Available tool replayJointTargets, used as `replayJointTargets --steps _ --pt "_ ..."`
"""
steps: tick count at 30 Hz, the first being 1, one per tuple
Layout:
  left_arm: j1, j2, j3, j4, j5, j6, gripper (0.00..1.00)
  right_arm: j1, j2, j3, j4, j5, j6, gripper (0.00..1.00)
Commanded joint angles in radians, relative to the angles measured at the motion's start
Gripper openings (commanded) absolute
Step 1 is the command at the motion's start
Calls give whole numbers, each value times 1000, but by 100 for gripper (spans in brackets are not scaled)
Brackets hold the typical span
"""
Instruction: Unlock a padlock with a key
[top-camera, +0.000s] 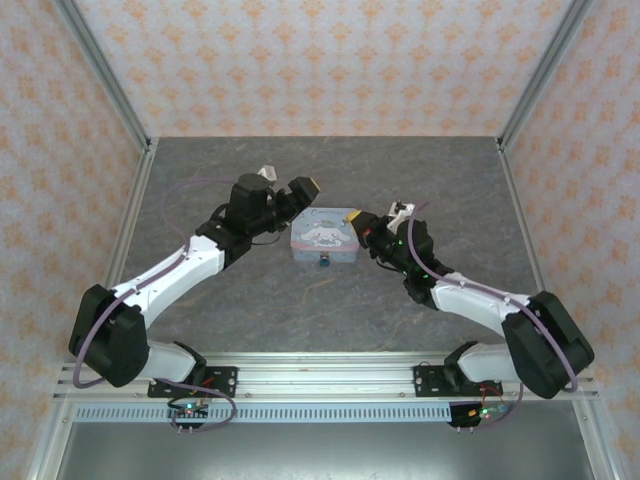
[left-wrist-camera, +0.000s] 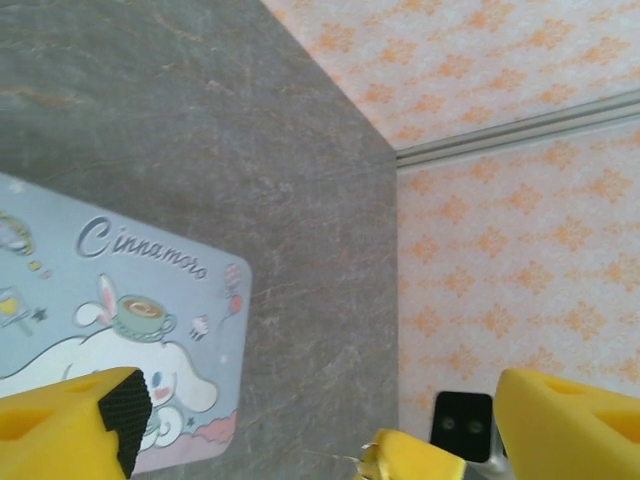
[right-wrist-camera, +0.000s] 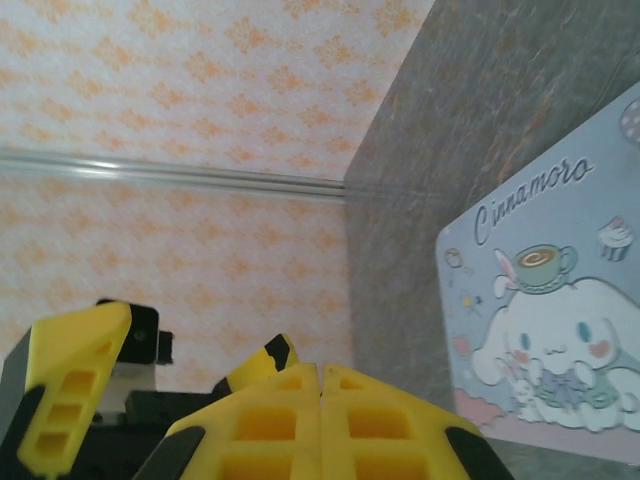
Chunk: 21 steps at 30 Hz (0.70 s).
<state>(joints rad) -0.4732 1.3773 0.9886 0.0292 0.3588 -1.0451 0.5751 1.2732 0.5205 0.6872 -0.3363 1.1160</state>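
The padlock (top-camera: 325, 260), a tiny dark blue-green body, hangs at the near edge of a pastel-blue cartoon tin (top-camera: 325, 232). My left gripper (top-camera: 298, 190) hovers over the tin's left rear corner, its yellow fingers (left-wrist-camera: 70, 425) wide open with nothing between them (left-wrist-camera: 320, 445). My right gripper (top-camera: 360, 219) sits over the tin's right rear corner, jaws pressed together (right-wrist-camera: 320, 372). In the left wrist view its yellow tip (left-wrist-camera: 410, 462) faces my left fingers. A thin silvery sliver, the key (left-wrist-camera: 350, 457) by its look, pokes from that tip.
The tin lies flat on the grey stone-pattern table (top-camera: 330, 310). Orange-patterned walls (top-camera: 320, 60) with metal frame posts close in the back and both sides. The two arms angle inward from the near rail.
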Motion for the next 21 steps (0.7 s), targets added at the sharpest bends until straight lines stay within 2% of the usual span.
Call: replayJointTargets --steps 1,4,10,21 --pt "9 -21 -7 -125 80 47 93 -2 -53 -48 -25 13 -245 0" --pt "11 4 -14 -145 137 47 94 0 -78 -71 -30 12 -278 0" --pt "-11 59 -83 42 227 -102 88 25 -113 -108 -1 83 -236 0" --pt "-119 172 -103 340 126 -332 57 39 -111 -127 58 193 -66 0"
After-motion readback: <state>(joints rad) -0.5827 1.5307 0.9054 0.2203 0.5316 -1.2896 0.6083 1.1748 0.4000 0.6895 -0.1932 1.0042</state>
